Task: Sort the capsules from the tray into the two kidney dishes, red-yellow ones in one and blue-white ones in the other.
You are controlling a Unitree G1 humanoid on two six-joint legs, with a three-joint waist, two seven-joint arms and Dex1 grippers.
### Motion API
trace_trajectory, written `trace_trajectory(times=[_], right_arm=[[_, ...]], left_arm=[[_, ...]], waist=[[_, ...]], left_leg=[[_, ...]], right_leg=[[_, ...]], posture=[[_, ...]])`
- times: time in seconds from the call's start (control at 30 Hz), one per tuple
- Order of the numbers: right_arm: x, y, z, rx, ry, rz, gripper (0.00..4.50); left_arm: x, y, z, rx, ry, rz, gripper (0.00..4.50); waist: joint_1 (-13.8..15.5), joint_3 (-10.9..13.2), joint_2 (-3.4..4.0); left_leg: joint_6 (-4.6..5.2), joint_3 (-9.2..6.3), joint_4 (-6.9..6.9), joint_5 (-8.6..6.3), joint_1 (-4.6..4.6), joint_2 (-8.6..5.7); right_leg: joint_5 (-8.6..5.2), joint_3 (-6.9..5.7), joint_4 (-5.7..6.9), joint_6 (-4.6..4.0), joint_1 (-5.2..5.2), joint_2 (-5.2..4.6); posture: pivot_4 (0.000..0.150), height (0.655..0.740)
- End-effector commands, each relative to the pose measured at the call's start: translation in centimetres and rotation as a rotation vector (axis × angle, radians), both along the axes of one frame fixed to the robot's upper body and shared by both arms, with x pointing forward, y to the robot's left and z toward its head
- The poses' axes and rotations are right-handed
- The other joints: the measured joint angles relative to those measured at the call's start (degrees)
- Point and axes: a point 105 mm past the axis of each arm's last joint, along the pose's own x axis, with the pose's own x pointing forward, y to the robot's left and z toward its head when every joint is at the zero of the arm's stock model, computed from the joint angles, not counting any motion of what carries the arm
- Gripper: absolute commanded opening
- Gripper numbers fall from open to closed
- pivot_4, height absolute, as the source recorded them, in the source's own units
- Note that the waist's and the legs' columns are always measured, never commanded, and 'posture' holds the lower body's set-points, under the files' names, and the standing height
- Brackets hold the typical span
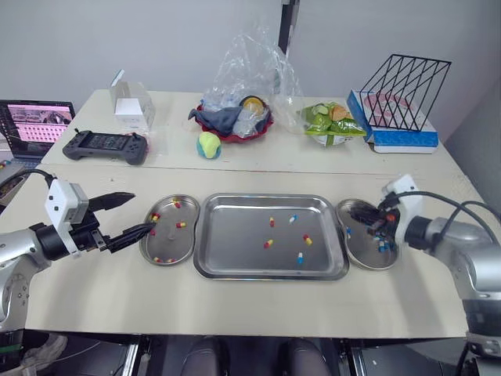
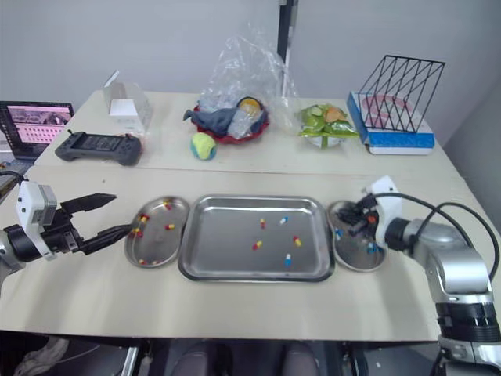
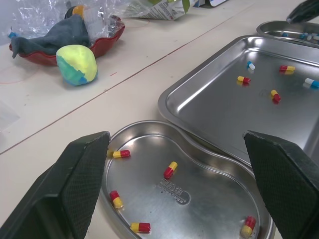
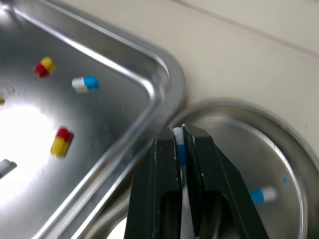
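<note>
The right hand (image 4: 179, 133) pinches a blue-white capsule (image 4: 180, 150) over the right kidney dish (image 4: 286, 154), while the left hand (image 1: 138, 213) gapes wide and empty at the left kidney dish (image 1: 182, 246).

The left gripper (image 3: 177, 138) is hovering, fingers spread wide, over the left kidney dish (image 3: 209, 196). The dish is holding several red-yellow capsules (image 3: 170, 170) and lying just to the left of the tray (image 3: 224, 112). A yellow-green ball (image 3: 76, 64) is sitting farther off.

**Shine and matt**

The tray (image 1: 235, 251), the left kidney dish (image 1: 176, 243) and the right kidney dish (image 1: 360, 251) are polished metal (smooth, almost like mirror). The table (image 1: 235, 305) looks matt. The blue-white capsule (image 4: 180, 152) is glossy, and the bag (image 1: 250, 63) is clear, crinkled plastic.
</note>
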Motion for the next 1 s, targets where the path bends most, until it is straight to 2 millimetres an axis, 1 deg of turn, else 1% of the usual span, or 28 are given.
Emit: trace_trajectory(times=[0.03,0.1,0.13,0.23,0.3,0.47,0.57,0.6,0.63,0.7,0.77,0.8,0.87,1.0], right_arm=[[-0.1,-1.5,1.0,-0.05,-0.049,-0.021,0.03],[-0.2,-2.2,0.6,-0.078,-0.043,-0.038,0.79],[-0.2,-2.4,0.6,-0.072,-0.044,-0.039,1.03],[-0.3,-2.8,1.2,-0.041,-0.056,-0.032,2.09],[-0.4,-3.3,1.8,-0.031,-0.068,-0.031,2.75],[-0.5,-5.3,4.0,0.039,-0.119,-0.056,4.48],[-0.5,-6.0,4.4,0.042,-0.135,-0.073,4.48],[-0.5,-7.0,4.9,0.049,-0.162,-0.1,4.48],[-0.4,-8.5,5.3,0.047,-0.199,-0.153,4.48],[-0.5,-10.8,5.7,0.042,-0.246,-0.226,4.48],[-0.4,-12.3,5.8,0.032,-0.288,-0.292,4.48],[-0.4,-12.7,5.9,0.047,-0.302,-0.314,4.48],[-0.4,-12.9,6.0,0.067,-0.326,-0.327,4.48],[-0.4,-12.8,5.6,0.074,-0.318,-0.331,4.48]], left_arm=[[0.1,0.1,0.8,0.024,-0.037,-0.007,4.5],[0.1,0.1,0.8,0.031,-0.035,-0.01,4.5],[0.2,0.2,0.8,0.034,-0.036,-0.01,4.5],[0.4,0.7,1.2,0.039,-0.043,0.0,4.5],[0.4,0.9,1.2,0.04,-0.044,0.001,4.5],[0.5,1.6,0.8,0.042,-0.043,0.023,4.5],[0.7,2.0,0.8,0.036,-0.047,0.039,4.5],[0.8,2.9,0.7,0.028,-0.049,0.071,4.5],[0.9,4.1,0.6,0.018,-0.047,0.121,4.5],[0.9,5.9,0.2,0.009,-0.047,0.187,4.5],[0.8,6.8,0.0,0.015,-0.051,0.22,4.5],[0.7,7.1,-0.1,0.014,-0.055,0.235,4.5],[0.7,7.3,-0.1,0.011,-0.062,0.245,4.5],[0.7,7.4,-0.2,0.012,-0.067,0.248,4.5]], waist=[[0.1,0.0,0.0],[0.1,0.0,0.0],[0.1,0.0,0.0],[0.2,0.0,0.0],[0.3,0.0,0.0],[0.2,0.0,0.01],[0.2,0.0,0.01],[0.2,0.0,0.01],[0.2,0.0,0.01],[0.2,0.0,0.02],[0.2,0.0,0.02],[0.2,0.0,0.01],[0.2,0.0,0.01],[0.1,0.0,0.02]], left_leg=[[0.0,-0.01,0.0,0.0,0.0,0.0],[0.0,-0.01,0.0,0.0,0.01,0.0],[0.0,-0.01,0.01,0.0,0.01,-0.01],[0.01,-0.01,0.02,0.0,0.01,-0.01],[0.0,-0.02,0.03,0.0,0.0,-0.01],[0.02,-0.01,0.02,-0.01,0.01,-0.03],[0.02,-0.01,0.02,-0.01,0.02,-0.01],[0.02,-0.01,0.02,-0.01,0.02,-0.01],[0.02,-0.01,0.02,-0.01,0.03,-0.01],[0.02,0.02,0.03,-0.01,0.04,-0.02],[0.02,0.03,0.02,-0.01,0.04,-0.03],[0.02,0.03,0.02,-0.01,0.04,-0.03],[0.02,0.04,0.03,-0.01,0.03,-0.02],[0.01,0.04,0.04,0.0,0.05,0.01]], right_leg=[[0.0,0.0,0.0,0.0,0.0,0.0],[0.0,-0.01,0.0,0.0,0.01,0.0],[0.0,0.0,0.0,0.0,0.01,-0.02],[0.0,-0.01,0.0,0.01,0.02,-0.02],[0.0,-0.01,0.0,0.01,0.02,-0.02],[0.0,-0.01,0.0,0.01,0.03,-0.05],[0.0,-0.01,0.0,0.01,0.03,-0.02],[0.0,-0.01,0.0,0.01,0.03,-0.02],[0.0,-0.01,0.0,0.01,0.04,-0.03],[0.0,0.0,0.01,0.01,0.03,-0.03],[0.0,-0.01,0.01,0.01,0.03,-0.04],[0.0,-0.01,0.0,0.01,0.03,-0.05],[0.0,-0.01,0.0,0.01,0.04,-0.05],[0.0,0.01,0.03,0.01,0.04,-0.05]], posture=[[0.15,0.688],[0.15,0.688],[0.15,0.688],[0.15,0.688],[0.15,0.688],[0.15,0.688],[0.15,0.688],[0.15,0.688],[0.15,0.688],[0.15,0.688],[0.15,0.688],[0.15,0.688],[0.15,0.688],[0.15,0.688]])
